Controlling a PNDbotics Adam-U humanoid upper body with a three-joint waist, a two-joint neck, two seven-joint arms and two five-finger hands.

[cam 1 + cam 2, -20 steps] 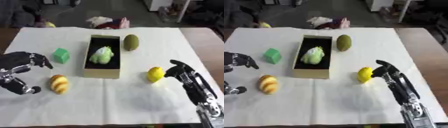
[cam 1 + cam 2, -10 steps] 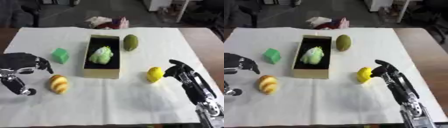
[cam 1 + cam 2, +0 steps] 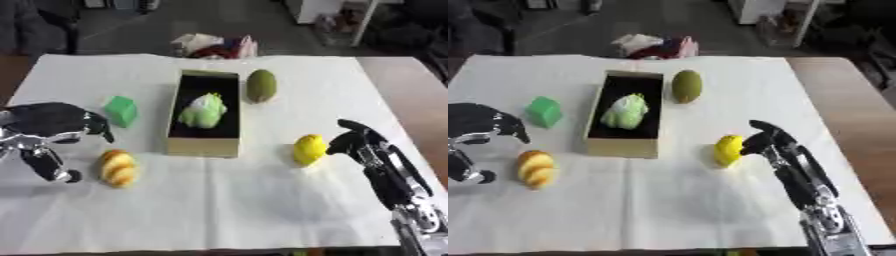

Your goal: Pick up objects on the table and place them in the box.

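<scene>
On the table, the left hand hangs curled and holding nothing by the bread and green block, the box holds a green veggie, an olive fruit sits just past it, and the right hand, fingers bent, is beside the lemon.
</scene>
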